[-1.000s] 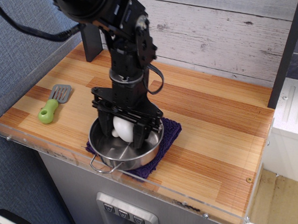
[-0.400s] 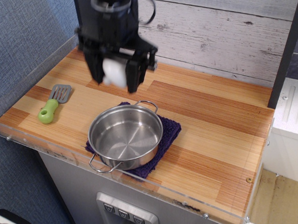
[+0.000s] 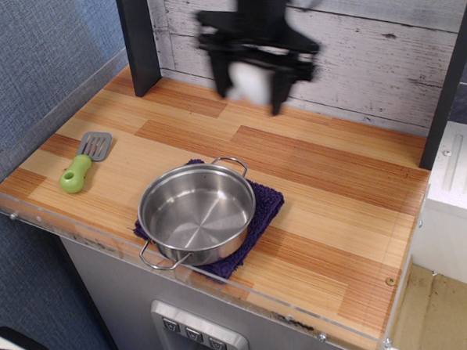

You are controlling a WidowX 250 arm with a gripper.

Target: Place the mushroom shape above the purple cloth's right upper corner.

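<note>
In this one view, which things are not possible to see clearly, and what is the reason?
- Gripper: blurred by motion; finger contact on the mushroom is unclear.
- Mushroom: only a white smear, shape unreadable.
- Arm above the gripper: cut off by the top edge.
- Purple cloth: mostly covered by the steel pot.
- Green spatula: blade detail too small.

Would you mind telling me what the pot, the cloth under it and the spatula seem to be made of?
Pot: polished steel, mirror-like with reflections. Purple cloth: soft, nubbly fabric, likely terry or microfibre. Spatula: glossy green handle, probably plastic; grey slotted blade, metal or plastic, unclear.
</note>
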